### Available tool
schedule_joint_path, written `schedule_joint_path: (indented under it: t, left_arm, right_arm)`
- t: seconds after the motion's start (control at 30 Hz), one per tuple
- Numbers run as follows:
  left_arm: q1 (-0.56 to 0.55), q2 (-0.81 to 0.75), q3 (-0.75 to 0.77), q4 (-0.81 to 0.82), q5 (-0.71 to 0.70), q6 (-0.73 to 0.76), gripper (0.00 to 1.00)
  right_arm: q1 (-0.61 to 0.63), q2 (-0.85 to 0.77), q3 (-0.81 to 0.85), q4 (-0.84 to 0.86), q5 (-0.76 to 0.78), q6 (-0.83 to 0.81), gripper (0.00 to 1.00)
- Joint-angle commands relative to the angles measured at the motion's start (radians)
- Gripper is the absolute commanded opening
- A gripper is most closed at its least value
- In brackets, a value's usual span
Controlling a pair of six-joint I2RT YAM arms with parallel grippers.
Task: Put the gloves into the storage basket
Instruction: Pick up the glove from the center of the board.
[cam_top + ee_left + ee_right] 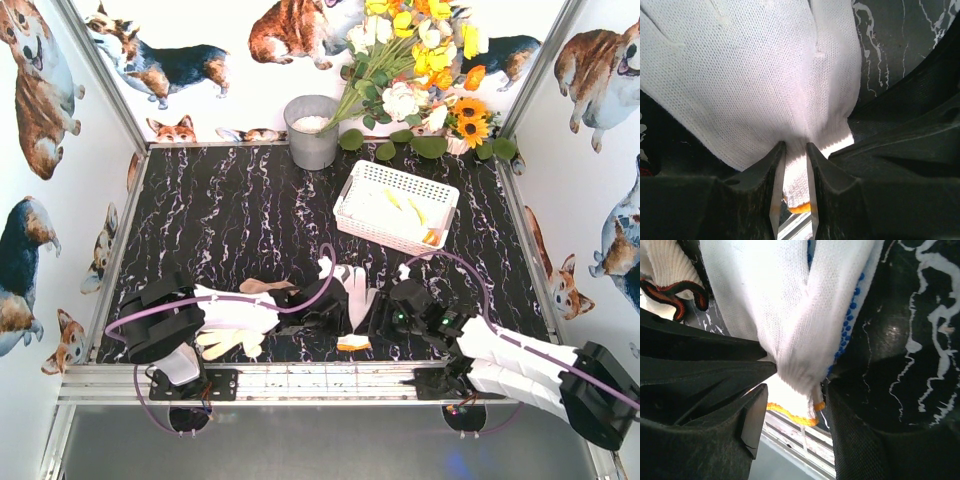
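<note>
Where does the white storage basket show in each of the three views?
Top external: storage basket upper right of centre, gloves inside, beside the flowers.
Left wrist: not in it.
Right wrist: not in it.
Shared landmark: black marbled tabletop, seen top right in both wrist views.

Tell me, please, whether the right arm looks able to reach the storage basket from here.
Probably yes: the storage basket sits just beyond the right gripper, and nothing stands between them on the table.

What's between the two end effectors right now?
A cream-white glove, orange cuff toward the arms, lies between the left end effector and the right end effector; the top view shows it.
</note>
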Motion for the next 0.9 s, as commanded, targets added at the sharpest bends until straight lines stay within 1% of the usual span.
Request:
schedule_joint_path:
  t: [0.0,0.13,0.37,0.53,0.7,0.87]
  left_arm:
    - [0.006,0.014,-0.068,0.016,0.010,-0.013,0.19]
    - [0.006,0.016,-0.093,0.017,0.007,-0.028,0.18]
    - [0.006,0.017,-0.119,0.033,0.005,-0.049,0.17]
    - [0.006,0.000,-0.129,0.036,-0.005,-0.050,0.17]
    - [0.006,-0.020,-0.138,0.035,-0.016,-0.054,0.17]
    - [0.006,-0.035,-0.141,0.034,-0.022,-0.054,0.17]
  right_arm:
    - [0.014,0.057,-0.014,0.077,0.007,0.018,0.51]
    - [0.031,0.076,-0.026,0.092,0.028,0.038,0.51]
    - [0.044,0.095,-0.048,0.157,-0.003,0.097,0.49]
    - [0.045,0.024,-0.048,0.150,0.023,0.163,0.44]
    - [0.045,-0.046,-0.048,0.150,0.034,0.204,0.44]
    - [0.045,-0.063,-0.050,0.174,0.014,0.232,0.43]
